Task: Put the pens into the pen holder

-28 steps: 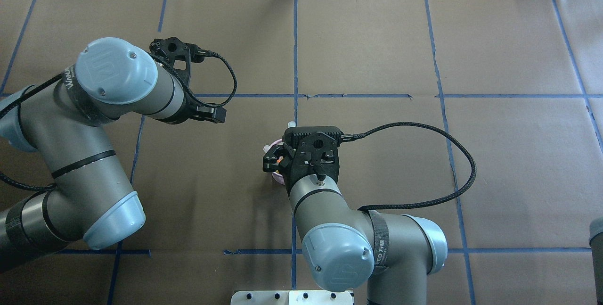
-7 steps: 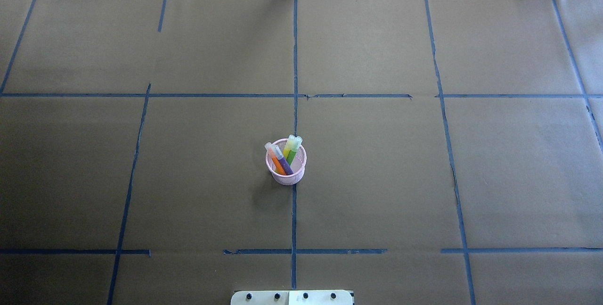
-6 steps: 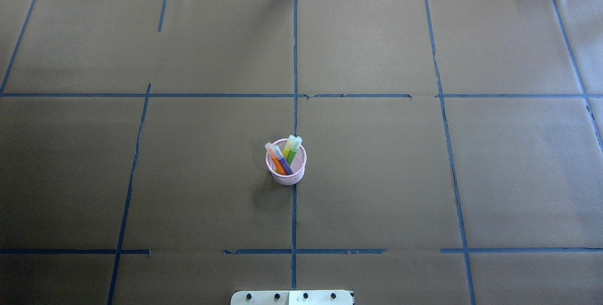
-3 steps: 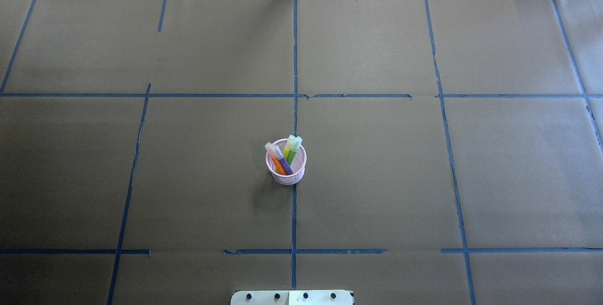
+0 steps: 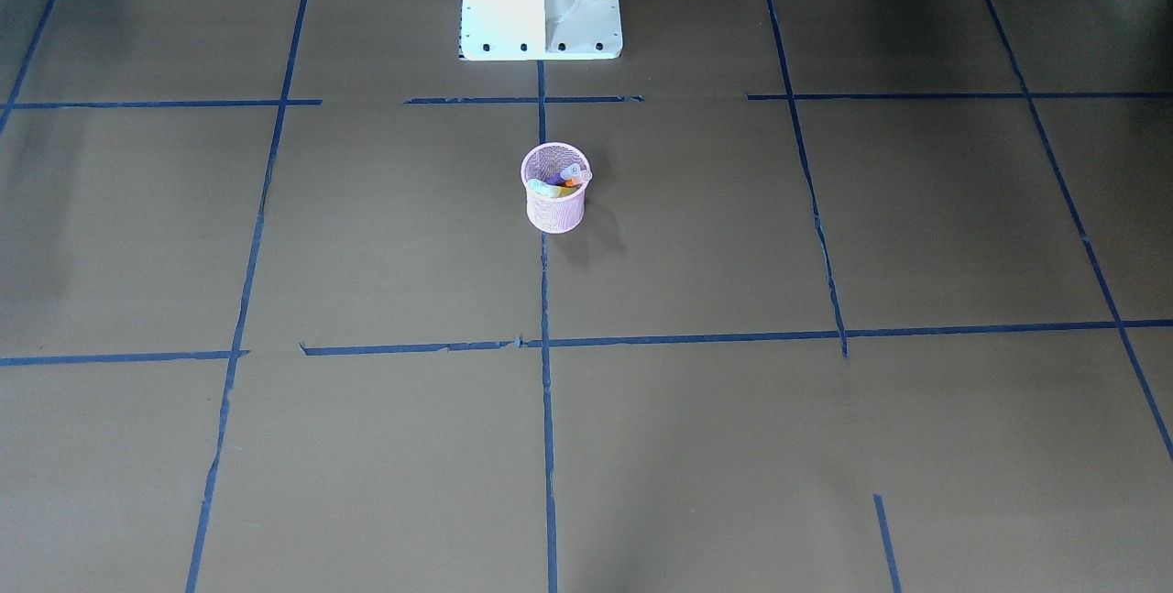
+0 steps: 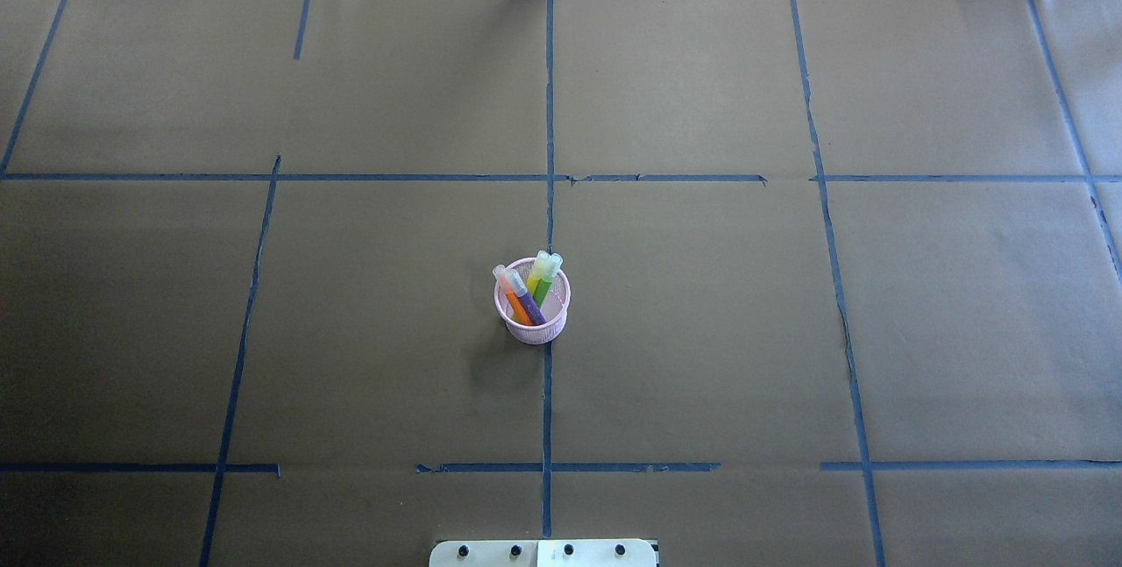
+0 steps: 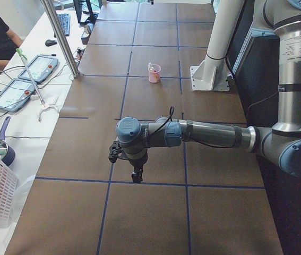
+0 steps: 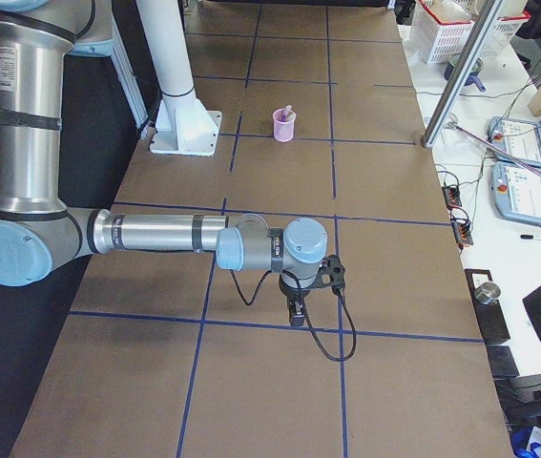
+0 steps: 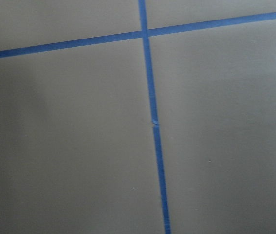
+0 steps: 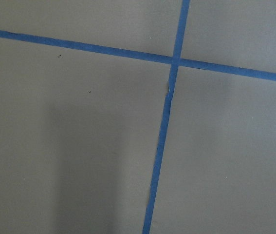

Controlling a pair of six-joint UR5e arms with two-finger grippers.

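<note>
pen holder point(image 6: 532, 315): upright mid-worktop point(image 6: 701, 330), on a blue tape line point(image 6: 547, 392)
pens point(image 6: 529, 304): inside holder, leaning, caps above rim
left fingers point(image 7: 136, 178): pointing down over worktop, well apart from holder; open or closed, cannot tell
right fingers point(image 8: 296, 318): likewise at the opposite end; cannot tell

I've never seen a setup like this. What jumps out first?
The small pink pen holder near the table's middle, with bright pens standing in it, pops against the brown table and its blue tape lines. In the side views, the left arm and the right arm each stretch out low over the table, well away from the pen holder.
</note>
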